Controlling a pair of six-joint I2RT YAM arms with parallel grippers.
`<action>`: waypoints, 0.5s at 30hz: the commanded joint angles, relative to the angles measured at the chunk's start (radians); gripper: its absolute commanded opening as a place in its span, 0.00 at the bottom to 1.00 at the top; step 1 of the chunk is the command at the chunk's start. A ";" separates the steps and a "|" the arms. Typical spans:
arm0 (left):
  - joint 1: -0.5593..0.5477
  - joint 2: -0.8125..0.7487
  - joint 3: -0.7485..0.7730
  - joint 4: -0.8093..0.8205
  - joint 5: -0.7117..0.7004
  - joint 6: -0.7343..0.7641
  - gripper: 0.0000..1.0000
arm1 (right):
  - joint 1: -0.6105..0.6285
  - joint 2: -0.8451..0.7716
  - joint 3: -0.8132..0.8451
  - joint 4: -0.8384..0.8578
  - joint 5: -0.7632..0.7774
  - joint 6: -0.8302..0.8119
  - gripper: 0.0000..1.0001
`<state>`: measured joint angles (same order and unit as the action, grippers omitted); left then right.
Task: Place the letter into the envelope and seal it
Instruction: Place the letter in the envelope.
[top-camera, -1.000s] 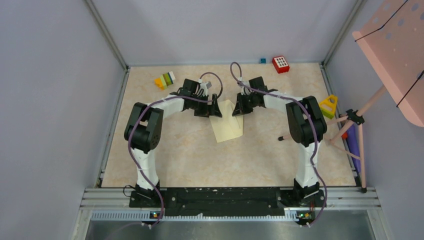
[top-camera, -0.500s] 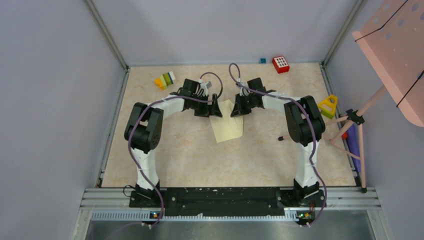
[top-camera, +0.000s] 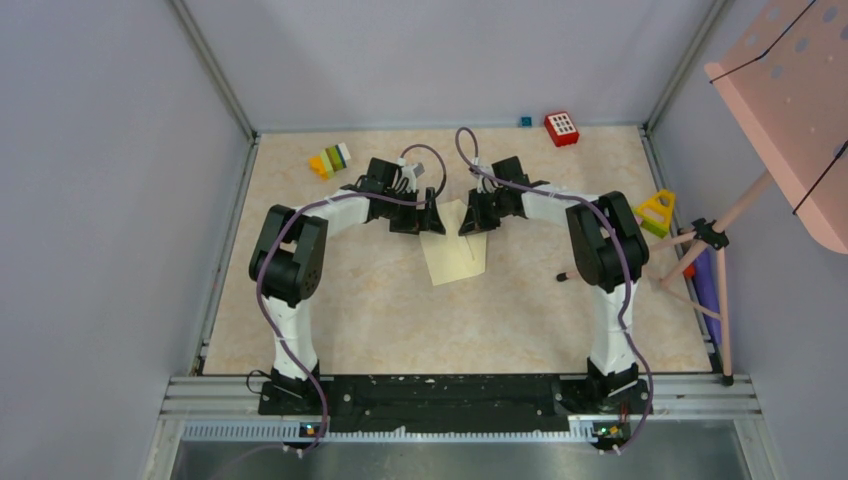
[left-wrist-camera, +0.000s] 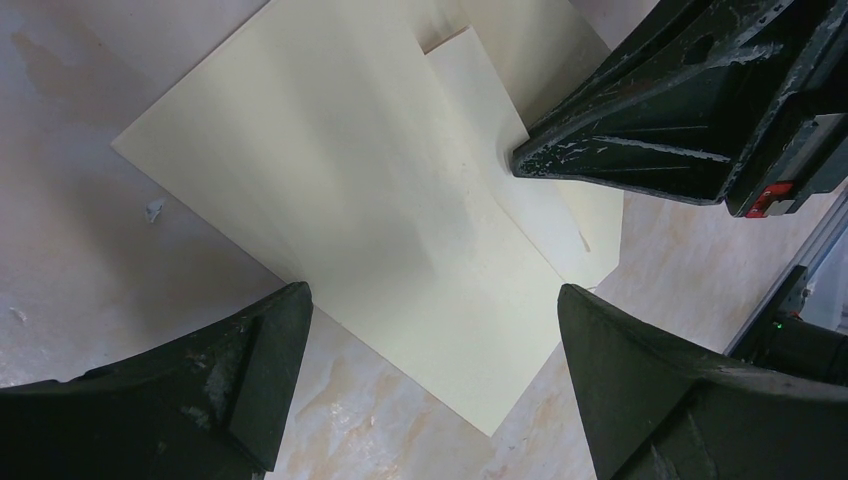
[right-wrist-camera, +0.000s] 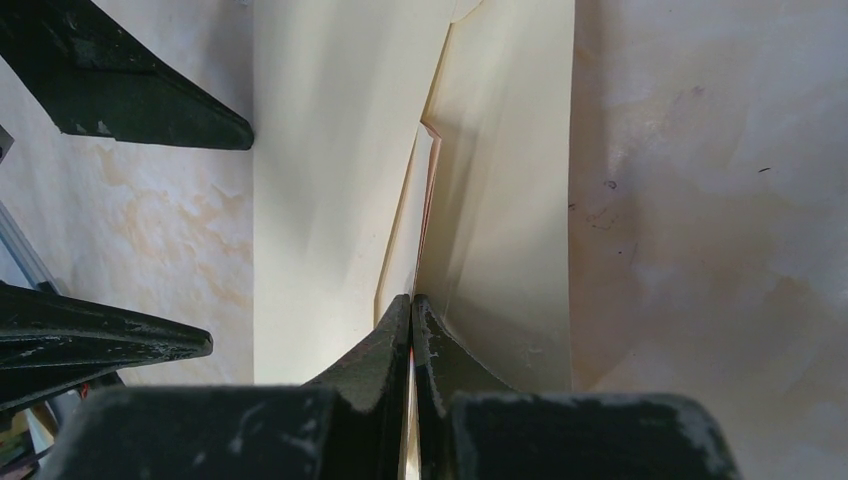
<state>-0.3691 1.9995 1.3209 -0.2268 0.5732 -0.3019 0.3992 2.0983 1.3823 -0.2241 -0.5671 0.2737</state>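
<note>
At the far left of the table (top-camera: 330, 300) lies a small group of coloured blocks (top-camera: 330, 160). To the right of them, my left claw (top-camera: 428, 222) is low over the left edge of the envelope (top-camera: 455, 258), with its fingers (left-wrist-camera: 270, 340) spread wide. In the left wrist view the pale cream paper (left-wrist-camera: 350, 230) lies flat on the table between the two fingers, and they are not touching it.

The envelope is in the middle of the table, between my two claws, a little turned. My right claw (top-camera: 468, 225) is at its upper right part. In the right wrist view the fingers of this claw (right-wrist-camera: 412, 300) are pressed together and they pinch a thin raised edge of the envelope (right-wrist-camera: 330, 150). I cannot tell if this edge is the flap or a sheet inside.

Further right, a red block with white dots (top-camera: 562, 128) is near the back wall, and a yellow triangular toy (top-camera: 657, 212) is at the right edge. A pink board with holes (top-camera: 790, 110) stands beyond the table.
</note>
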 joint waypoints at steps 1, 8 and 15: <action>-0.019 0.003 -0.018 0.014 0.000 -0.009 0.98 | 0.027 0.005 0.009 0.026 -0.025 0.012 0.00; -0.022 0.000 -0.018 0.016 0.001 -0.011 0.98 | 0.036 0.012 0.008 0.026 -0.027 0.012 0.00; -0.025 -0.007 -0.019 0.017 0.002 -0.011 0.98 | 0.042 0.012 0.008 0.030 -0.031 0.015 0.00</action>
<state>-0.3714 1.9995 1.3201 -0.2237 0.5674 -0.3096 0.4061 2.1029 1.3823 -0.2234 -0.5701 0.2779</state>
